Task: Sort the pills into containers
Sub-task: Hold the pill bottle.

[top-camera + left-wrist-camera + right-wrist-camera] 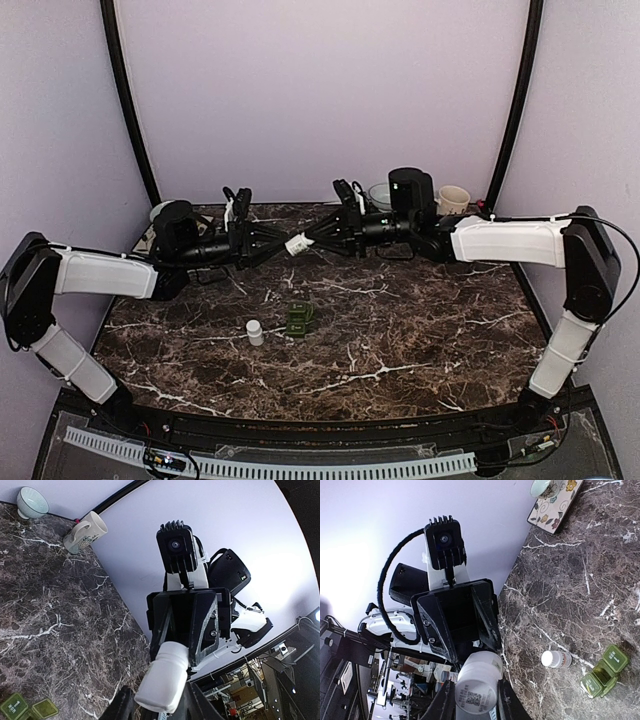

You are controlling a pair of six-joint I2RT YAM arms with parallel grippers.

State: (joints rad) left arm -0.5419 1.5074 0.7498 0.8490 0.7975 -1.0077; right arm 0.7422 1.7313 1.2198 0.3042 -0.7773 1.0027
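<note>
Containers (pixel 300 318): green, mid-table, just beside small bottle (pixel 255 332); contents too small to make out. Beyond, in air: right gripper (pixel 312 238) pinching white bottle (pixel 297 243); left gripper (pixel 278 248) half-spread around other end, contact unclear. Bowl (pixel 379 194) at back, partly hidden.

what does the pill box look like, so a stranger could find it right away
Start at the dark marble table and look near its middle. A small white bottle stands there, and just to its right sits the dark green pill box, low with square compartments. Unlike the round white bottle, it is green and boxy.
</note>
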